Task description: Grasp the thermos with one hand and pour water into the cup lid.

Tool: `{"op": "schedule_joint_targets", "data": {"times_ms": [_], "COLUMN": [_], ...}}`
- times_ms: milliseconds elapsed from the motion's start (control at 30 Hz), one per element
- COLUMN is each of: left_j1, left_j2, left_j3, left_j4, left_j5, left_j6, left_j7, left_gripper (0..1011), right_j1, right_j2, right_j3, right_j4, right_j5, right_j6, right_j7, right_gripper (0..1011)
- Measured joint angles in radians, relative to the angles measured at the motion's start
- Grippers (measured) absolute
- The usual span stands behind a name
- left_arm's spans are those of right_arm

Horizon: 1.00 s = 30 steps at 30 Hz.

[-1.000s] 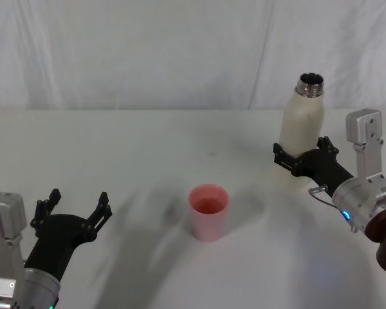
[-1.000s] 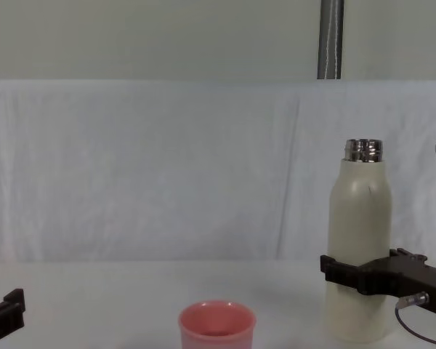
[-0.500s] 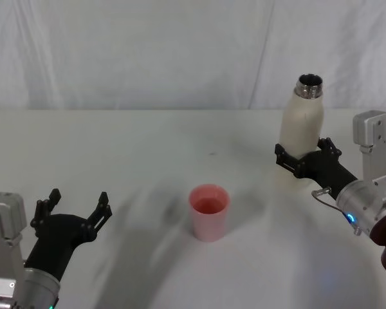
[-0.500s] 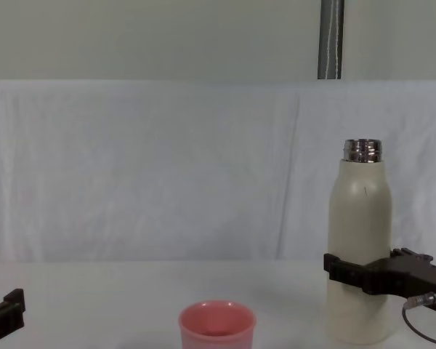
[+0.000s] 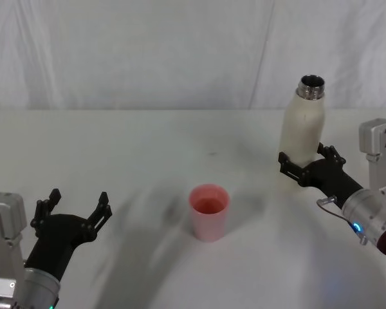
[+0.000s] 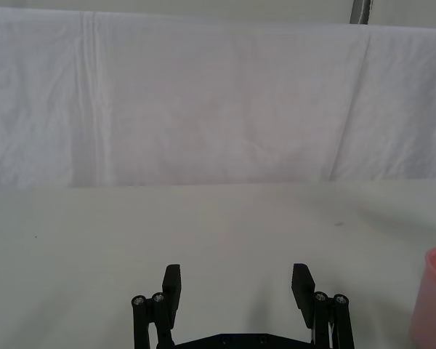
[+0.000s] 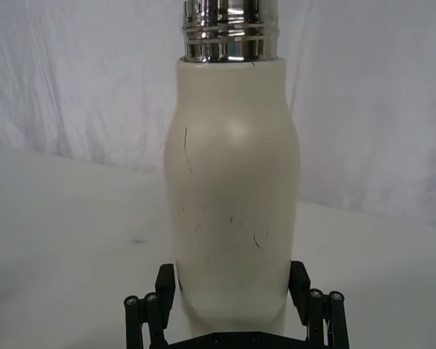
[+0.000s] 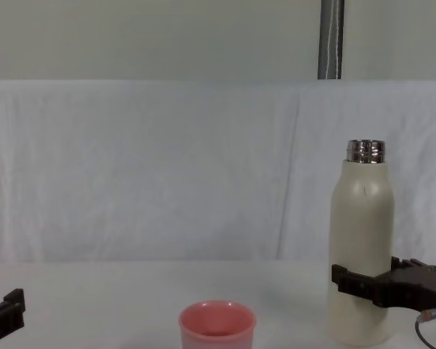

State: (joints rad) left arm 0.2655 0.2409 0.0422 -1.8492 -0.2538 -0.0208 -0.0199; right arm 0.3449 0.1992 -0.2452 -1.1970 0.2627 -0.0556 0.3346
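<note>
Nearest the robot, well to the left of the small pink plastic cup lid [image 5: 209,211], the left end effector [image 5: 74,212] hovers low over the white cloth-covered surface [image 5: 148,154] with its black jaws spread wide and nothing between them. The cup lid stands upright with its wide mouth up; its inside looks pink and I cannot tell whether any water lies in it. Farther back and to the right of the cup lid, the tall cream-white matte thermos [image 5: 301,129] with its shiny threaded steel neck stands upright, uncapped. The right end effector [image 7: 234,292] straddles its lower body, a jaw on either side, seemingly not yet pinching. The bottle looks rigid, smooth and probably heavy if full, so a firm hold nearer mid-body seems wiser for tipping.
</note>
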Motion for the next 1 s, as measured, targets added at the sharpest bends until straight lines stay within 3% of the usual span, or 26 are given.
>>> {"op": "schedule_joint_targets", "data": {"times_ms": [500, 1000], "left_j1": [0.0, 0.0], "left_j2": [0.0, 0.0], "left_j3": [0.0, 0.0], "left_j4": [0.0, 0.0], "left_j5": [0.0, 0.0], "left_j6": [0.0, 0.0], "left_j7": [0.0, 0.0], "left_gripper": [1001, 1001], "right_j1": [-0.066, -0.175], "right_j2": [0.028, 0.066], "right_j3": [0.011, 0.047], "right_j4": [-0.092, -0.264], "right_j5": [0.022, 0.033], "right_j6": [0.016, 0.031], "right_j7": [-0.008, -0.055], "right_gripper": [1002, 1002]}}
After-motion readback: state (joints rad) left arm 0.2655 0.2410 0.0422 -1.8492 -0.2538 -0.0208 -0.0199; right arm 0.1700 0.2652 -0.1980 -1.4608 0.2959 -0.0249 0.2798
